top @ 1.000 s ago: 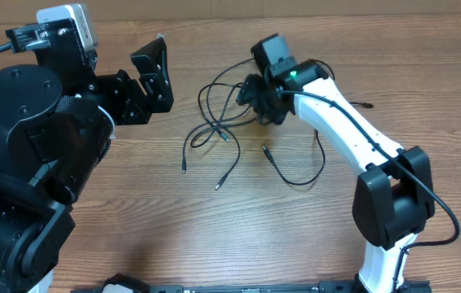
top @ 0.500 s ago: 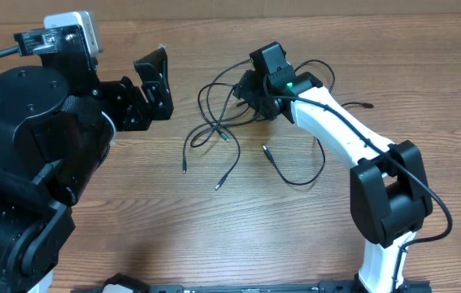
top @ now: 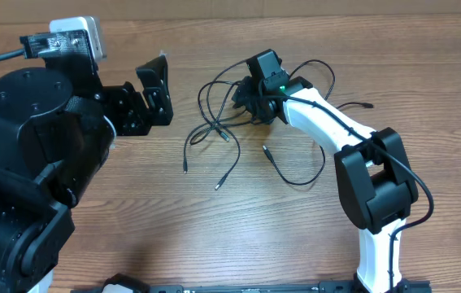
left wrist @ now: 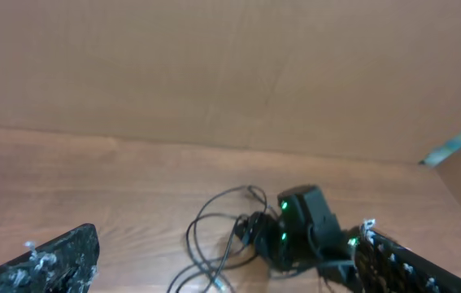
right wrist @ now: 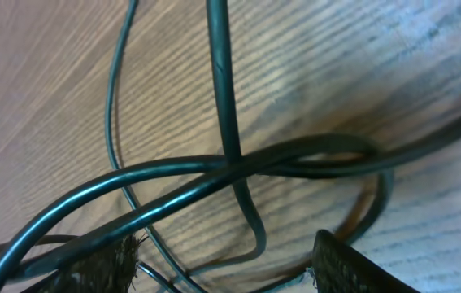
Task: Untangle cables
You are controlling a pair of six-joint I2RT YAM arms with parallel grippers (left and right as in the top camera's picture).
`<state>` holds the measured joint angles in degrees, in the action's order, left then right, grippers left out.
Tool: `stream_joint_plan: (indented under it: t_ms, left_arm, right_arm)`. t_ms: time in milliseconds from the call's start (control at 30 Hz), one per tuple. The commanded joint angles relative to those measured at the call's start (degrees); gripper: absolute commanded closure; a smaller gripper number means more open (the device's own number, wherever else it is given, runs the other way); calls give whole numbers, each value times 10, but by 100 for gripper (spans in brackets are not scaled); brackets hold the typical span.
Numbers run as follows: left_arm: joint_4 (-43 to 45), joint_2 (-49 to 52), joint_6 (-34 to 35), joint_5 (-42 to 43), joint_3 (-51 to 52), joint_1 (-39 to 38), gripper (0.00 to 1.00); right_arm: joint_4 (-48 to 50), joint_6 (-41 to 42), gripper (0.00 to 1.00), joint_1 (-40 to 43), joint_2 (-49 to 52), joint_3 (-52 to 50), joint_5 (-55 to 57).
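Right hand [top: 248, 99] shifted left over cables [top: 212, 124], fingers spread; left hand [top: 158, 89] likewise spread, well apart.

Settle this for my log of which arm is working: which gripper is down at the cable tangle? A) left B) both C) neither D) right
D: the right gripper is down among the cables, its open fingers flanking crossed strands, while the left gripper hangs open off to the side, apart from them.
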<state>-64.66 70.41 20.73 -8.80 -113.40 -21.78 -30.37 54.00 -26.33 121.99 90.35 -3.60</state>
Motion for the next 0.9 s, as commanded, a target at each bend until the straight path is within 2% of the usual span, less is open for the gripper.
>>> stream_joint_plan:
  t_ms: [0,233,300,333,367,400,667,867]
  left_arm:
    - [-16,0,-15,-9,-5,1,0]
    - [-21,0,-15,-8,-5,1,0]
    - [-23,0,-15,-8,-5,1,0]
    - [-26,0,-15,-8,-5,1,0]
    - [-29,0,-15,-8,-5,1,0]
    - [-31,0,-15,-8,-5,1,0]
    - [-41,0,-15,-8,-5,1,0]
    - [-35,3,-15,-9,-5,1,0]
  right_arm:
    - [15,-5,32,5,17,-3,5]
    - [18,-5,33,6,42,-3,5]
    - [17,-5,46,6,49,-3,3]
    - [17,-4,75,6,53,-3,1]
    - [16,-4,93,6,54,-3,-2]
    - [16,-5,96,6,54,-3,-6]
    - [23,-116,96,7,25,7,-129]
    - [-76,-202,96,8,-89,65,-123]
